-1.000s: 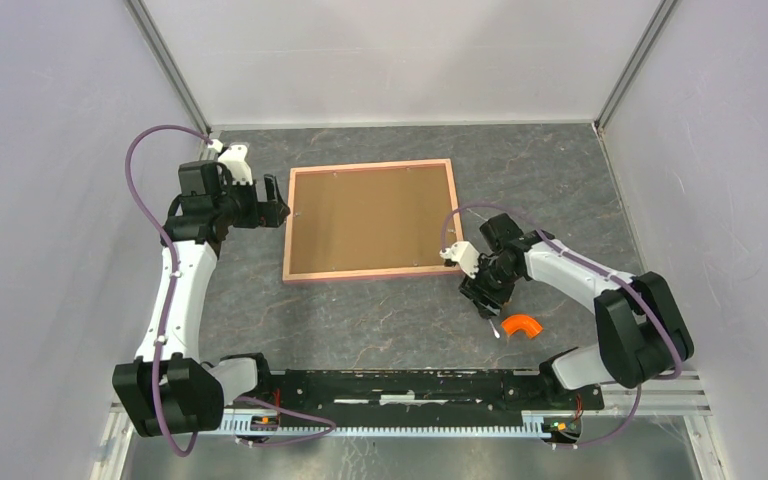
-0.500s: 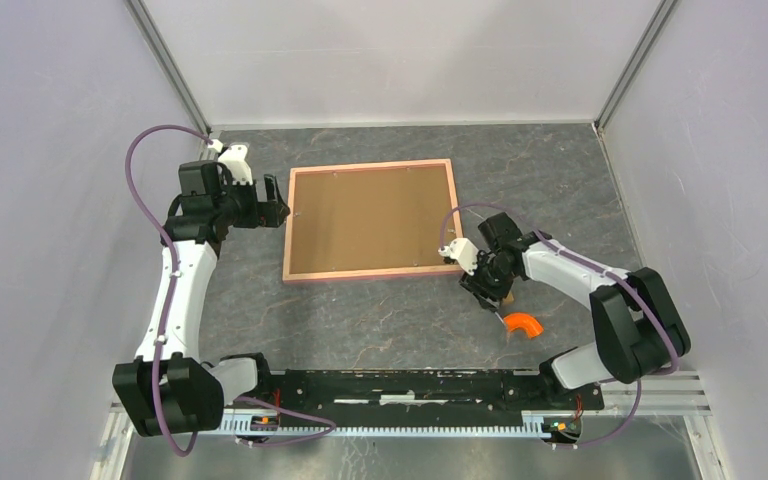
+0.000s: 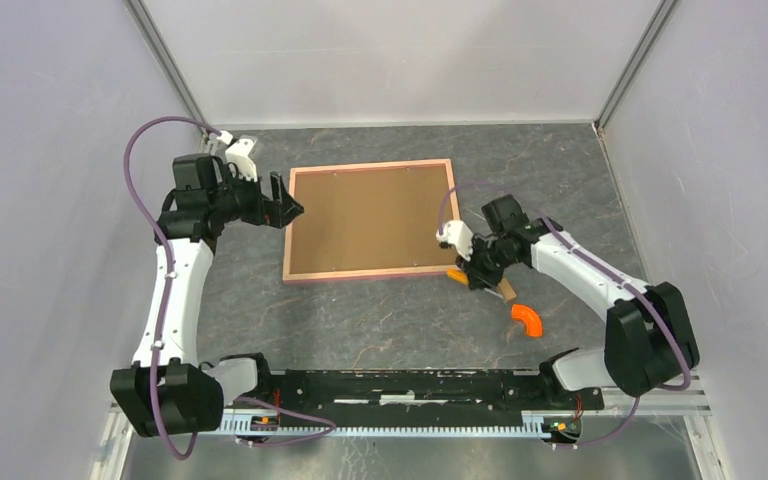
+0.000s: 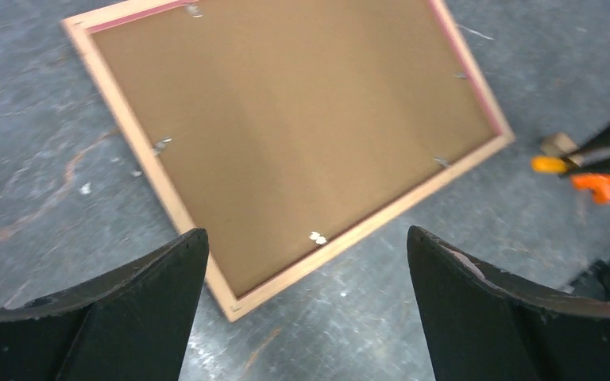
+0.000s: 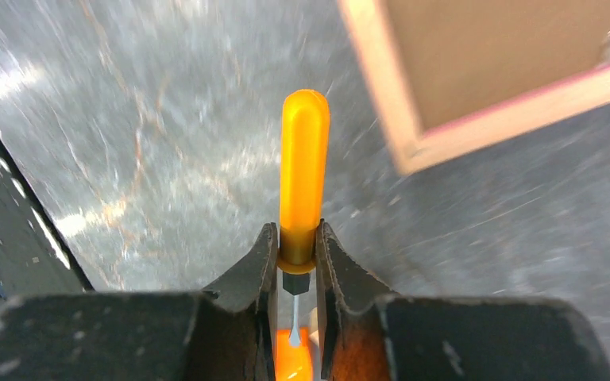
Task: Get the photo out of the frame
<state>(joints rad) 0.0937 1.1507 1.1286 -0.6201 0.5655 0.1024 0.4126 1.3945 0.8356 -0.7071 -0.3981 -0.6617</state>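
Observation:
The frame [image 3: 370, 220] lies back side up on the table, its brown fibreboard inside a pink rim; the photo is hidden under that back. My left gripper [image 3: 291, 210] hovers open at the frame's left edge, and in the left wrist view its fingers straddle the frame's [image 4: 286, 127] near corner with nothing between them [image 4: 306, 238]. My right gripper [image 3: 477, 272] is shut on a small orange-handled screwdriver [image 5: 303, 159], held just off the frame's near right corner [image 5: 413, 151]. The handle [image 3: 457, 275] points toward that corner and the thin metal blade points back between the fingers.
A curved orange piece [image 3: 527, 318] and a small wooden block [image 3: 505, 290] lie on the table right of the screwdriver. Small metal tabs [image 4: 318, 237] sit along the edges of the frame's back. Grey walls close in the table on three sides.
My right gripper has closed on the screwdriver and carried it up and left to the frame's near right corner. The left gripper has edged slightly toward the frame.

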